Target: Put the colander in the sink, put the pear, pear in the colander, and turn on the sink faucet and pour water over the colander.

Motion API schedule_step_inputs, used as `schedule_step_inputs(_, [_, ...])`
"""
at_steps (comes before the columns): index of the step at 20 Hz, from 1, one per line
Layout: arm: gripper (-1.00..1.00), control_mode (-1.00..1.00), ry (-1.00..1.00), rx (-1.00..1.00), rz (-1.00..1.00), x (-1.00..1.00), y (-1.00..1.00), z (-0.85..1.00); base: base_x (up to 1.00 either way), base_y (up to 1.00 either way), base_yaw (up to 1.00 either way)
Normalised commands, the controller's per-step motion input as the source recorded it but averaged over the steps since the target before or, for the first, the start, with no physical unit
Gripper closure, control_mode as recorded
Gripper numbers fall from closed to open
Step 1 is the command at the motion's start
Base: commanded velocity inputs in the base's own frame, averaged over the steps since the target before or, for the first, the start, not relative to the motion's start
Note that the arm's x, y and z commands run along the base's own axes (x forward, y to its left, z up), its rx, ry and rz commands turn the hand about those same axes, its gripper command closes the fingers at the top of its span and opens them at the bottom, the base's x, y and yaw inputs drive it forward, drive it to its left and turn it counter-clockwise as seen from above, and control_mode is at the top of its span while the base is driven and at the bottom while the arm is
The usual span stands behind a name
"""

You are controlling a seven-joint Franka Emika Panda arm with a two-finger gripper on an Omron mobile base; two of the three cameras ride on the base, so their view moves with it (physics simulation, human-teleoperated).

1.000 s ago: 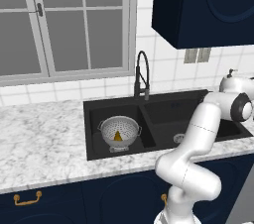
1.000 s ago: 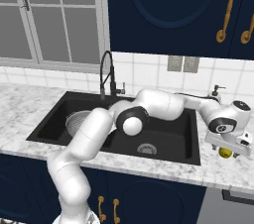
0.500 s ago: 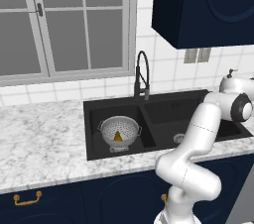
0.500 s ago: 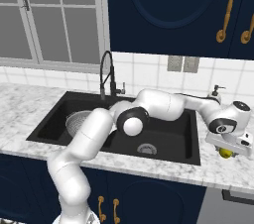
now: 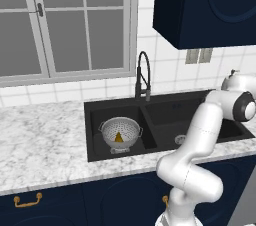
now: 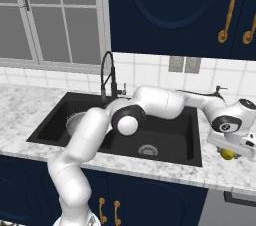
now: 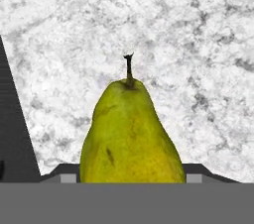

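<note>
The yellow-green pear lies on its side on the marble counter right of the sink, with my gripper shut on it, one fingertip at each side. From the right base view, the gripper reaches down over that pear. The silver colander sits in the left basin of the black sink, and the brownish-orange pear lies inside it. The black gooseneck faucet rises behind the divider between the basins; no water runs from it.
My arm stretches across the right basin from the lower left. Marble counter runs on both sides of the sink. A window is behind the counter and dark blue cabinets hang overhead. The counter strip right of the sink is narrow.
The jaws have closed in on the yellow-green pear. The arm has shifted slightly, the pear has stayed where it was, and the colander has not moved.
</note>
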Motion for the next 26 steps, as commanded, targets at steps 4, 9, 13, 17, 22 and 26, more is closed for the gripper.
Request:
schedule_step_inputs(4, [1.00,-1.00,0.00,0.00,0.00,-0.57,0.50,0.46,0.00,0.00,0.00])
schedule_step_inputs(9, [1.00,-1.00,0.00,0.00,0.04,-0.42,0.66,0.41,0.00,0.00,0.00])
schedule_step_inputs(13, [1.00,-1.00,0.00,0.00,0.07,-0.26,0.72,0.32,0.00,0.00,0.00])
schedule_step_inputs(17, [1.00,-1.00,0.00,-0.04,0.04,-0.34,0.86,0.14,0.00,0.00,0.00])
schedule_step_inputs(22, [1.00,-1.00,0.00,-0.01,0.06,-0.39,0.75,0.10,0.00,0.00,0.00])
schedule_step_inputs(26, [1.00,-1.00,0.00,0.00,0.09,-0.21,0.82,0.09,0.00,0.00,0.00])
